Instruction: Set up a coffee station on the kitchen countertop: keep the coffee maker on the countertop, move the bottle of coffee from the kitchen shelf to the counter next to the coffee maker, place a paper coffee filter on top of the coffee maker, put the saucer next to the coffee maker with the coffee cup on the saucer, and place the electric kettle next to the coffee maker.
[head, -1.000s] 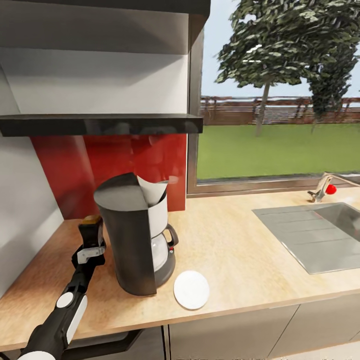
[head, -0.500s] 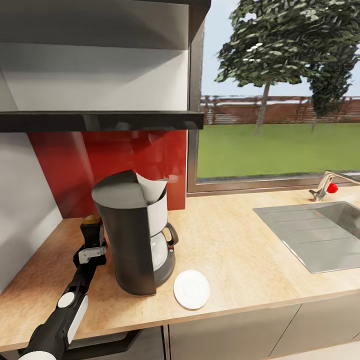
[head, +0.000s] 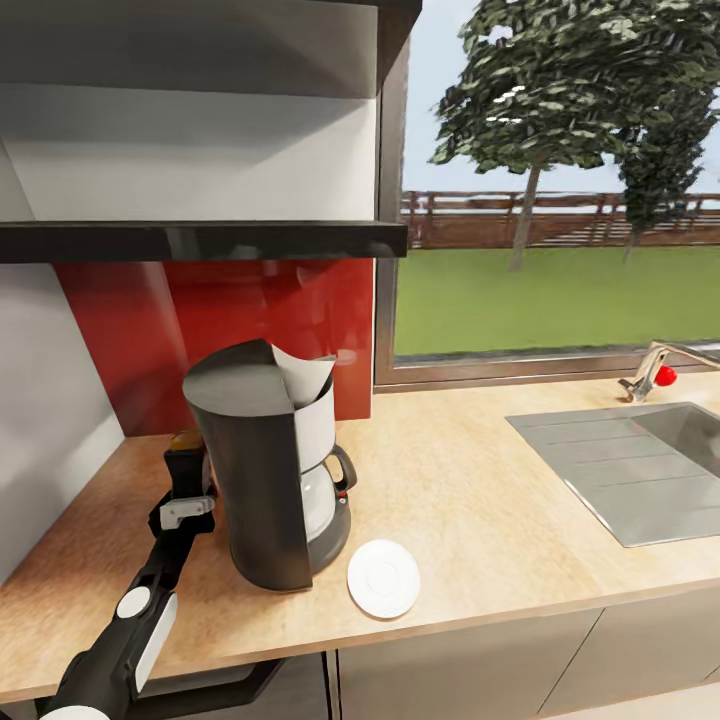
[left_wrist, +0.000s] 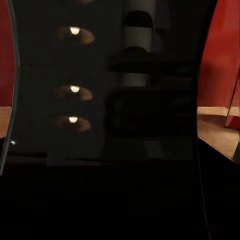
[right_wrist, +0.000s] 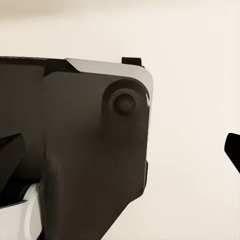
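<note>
The left gripper (head: 186, 478) was clamped around the bottle of coffee (head: 184, 441), just left of the coffee maker (head: 262, 465); the saucer (head: 383, 578) lay at its front right.

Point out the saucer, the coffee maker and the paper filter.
saucer (head: 383, 578), head view, centre of the plate.
coffee maker (head: 262, 490), head view, dark grey front body.
paper coffee filter (head: 305, 380), head view, white cone on top.

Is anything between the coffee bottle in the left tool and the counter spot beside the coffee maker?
Nothing visible. The left tool holds the bottle of coffee low over the kitchen countertop, just left of the coffee maker. The worktop around it looks bare, though the machine's body hides the bottle's right side. The saucer lies on the far side.
</note>
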